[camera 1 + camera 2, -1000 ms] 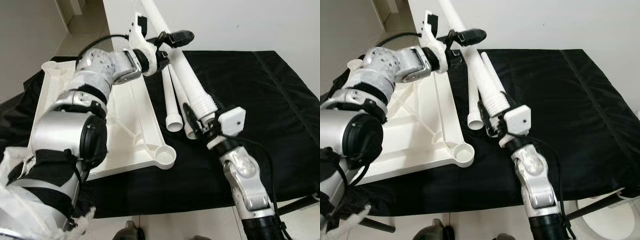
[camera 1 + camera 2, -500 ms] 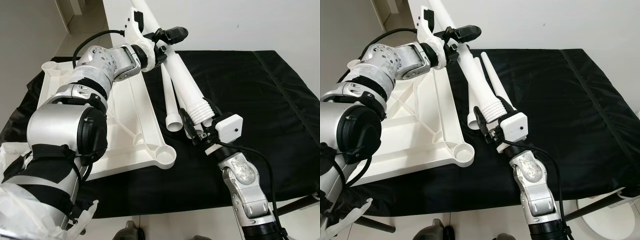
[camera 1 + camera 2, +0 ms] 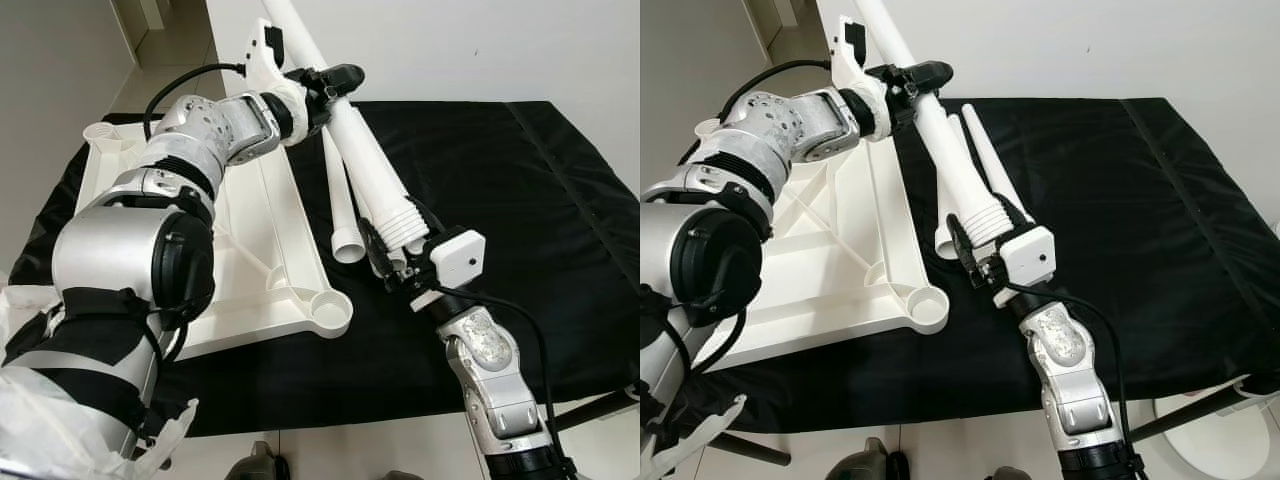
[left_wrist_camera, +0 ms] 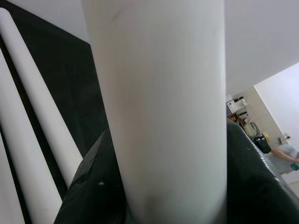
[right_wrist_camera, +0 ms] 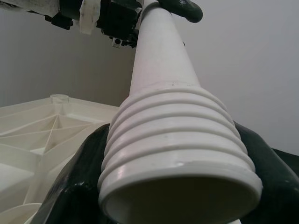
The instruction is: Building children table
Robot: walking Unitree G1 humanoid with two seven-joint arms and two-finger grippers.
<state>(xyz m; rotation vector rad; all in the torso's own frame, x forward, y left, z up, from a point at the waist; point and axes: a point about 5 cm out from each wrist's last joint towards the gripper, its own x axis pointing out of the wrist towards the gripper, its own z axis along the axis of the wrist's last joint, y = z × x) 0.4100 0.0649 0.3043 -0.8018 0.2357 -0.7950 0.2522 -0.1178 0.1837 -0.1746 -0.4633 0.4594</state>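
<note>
White tapered table leg [image 3: 365, 160], threaded end, both pincers clamped

Silver arms, black joints, black cables, white wrist camera housings

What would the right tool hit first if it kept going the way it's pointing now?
Probably the left tool: the right tool points up along the leg both hold, and the left one grips it farther up. Depth is uncertain.
</note>
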